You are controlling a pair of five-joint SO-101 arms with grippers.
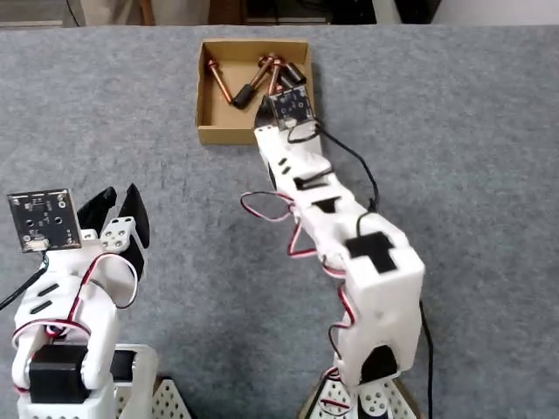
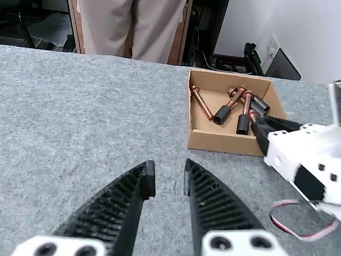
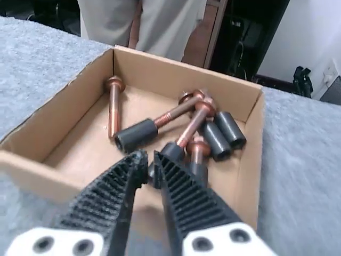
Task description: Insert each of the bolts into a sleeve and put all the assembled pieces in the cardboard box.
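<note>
While R gripper (image 3: 148, 160) hangs over cardboard box (image 3: 256, 138) front edge, L gripper (image 2: 169, 178) well apart.

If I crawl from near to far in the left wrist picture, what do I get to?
left gripper → grey table → cardboard box front wall → bolts in sleeves lying inside it

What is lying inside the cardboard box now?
Inside the cardboard box lie one bare copper bolt and several bolts in black sleeves. The right hand covers part of the pile, so an exact count is uncertain.
</note>
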